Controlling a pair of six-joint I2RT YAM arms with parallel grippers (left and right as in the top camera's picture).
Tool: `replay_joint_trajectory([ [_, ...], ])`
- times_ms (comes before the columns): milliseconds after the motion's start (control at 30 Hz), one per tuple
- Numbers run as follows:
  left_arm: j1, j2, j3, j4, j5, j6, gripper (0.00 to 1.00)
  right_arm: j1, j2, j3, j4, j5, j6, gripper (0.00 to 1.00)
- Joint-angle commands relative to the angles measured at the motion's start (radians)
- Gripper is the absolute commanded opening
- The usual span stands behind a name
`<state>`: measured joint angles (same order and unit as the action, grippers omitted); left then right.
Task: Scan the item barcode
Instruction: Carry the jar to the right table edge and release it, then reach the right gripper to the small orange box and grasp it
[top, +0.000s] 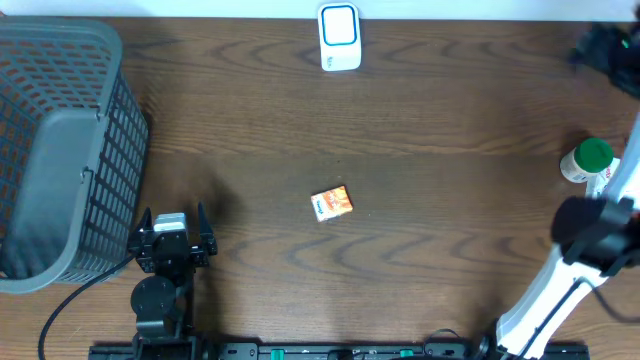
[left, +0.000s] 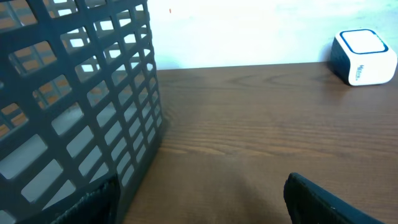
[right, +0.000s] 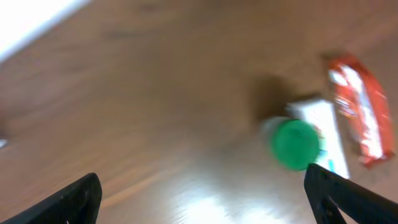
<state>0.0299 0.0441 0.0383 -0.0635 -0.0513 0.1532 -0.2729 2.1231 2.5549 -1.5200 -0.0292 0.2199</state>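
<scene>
Count on the dark brown wooden surface (top: 420, 110): one grey plastic lattice basket (top: 60, 150), one white-and-blue scanner box (top: 339, 38), one small orange packet (top: 332, 203), one white bottle with a green cap (top: 587, 160), one small white box just beside it, and one red-orange wrapper (right: 359, 112) seen only in the blurred right wrist view, just beyond the small white box. The black object (top: 610, 45) at the far right corner is the right gripper. The packet lies flat and alone near the middle of the surface, well apart from everything else, with bare wood on all sides. The scanner box stands at the far edge, centre, in line with the packet. The basket fills the left edge. The left gripper (top: 172, 232) sits near the front edge, just beside the basket wall, its fingers (left: 323, 199) spread wide with nothing between them. The right gripper (right: 200, 177) hangs above the right edge near the bottle, its fingers also wide apart and empty. The middle band of the surface between scanner box and packet is unobstructed.
</scene>
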Motion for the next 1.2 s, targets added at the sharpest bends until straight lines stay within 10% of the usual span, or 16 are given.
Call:
replay_joint_trajectory([
  [0,-0.003,-0.003,-0.022,-0.032,-0.009,-0.009,0.84,0.206,-0.036,0.009,-0.117,-0.066,0.021,0.99],
  [100,-0.003,-0.003,-0.021,-0.032,-0.009,-0.009,0.84,0.396,-0.035,-0.062,-0.179,-0.090,0.038,0.84],
  [133,-0.003,-0.003,-0.021,-0.032,-0.009,-0.009,0.84,0.478,-0.033,-0.110,-0.178,-0.089,0.039,0.41],
  [200,-0.003,-0.003,-0.021,-0.032,-0.009,-0.009,0.84,0.581,-0.030,-0.190,-0.177,-0.072,0.062,0.01],
  [667,-0.003,-0.003,-0.021,-0.032,-0.009,-0.009,0.84,0.945,-0.030,-0.874,0.218,-0.127,0.094,0.01],
  [1167,-0.003,-0.003,-0.022,-0.032,-0.009,-0.009,0.84,0.955,0.006,-0.931,0.508,-0.156,0.094,0.01],
])
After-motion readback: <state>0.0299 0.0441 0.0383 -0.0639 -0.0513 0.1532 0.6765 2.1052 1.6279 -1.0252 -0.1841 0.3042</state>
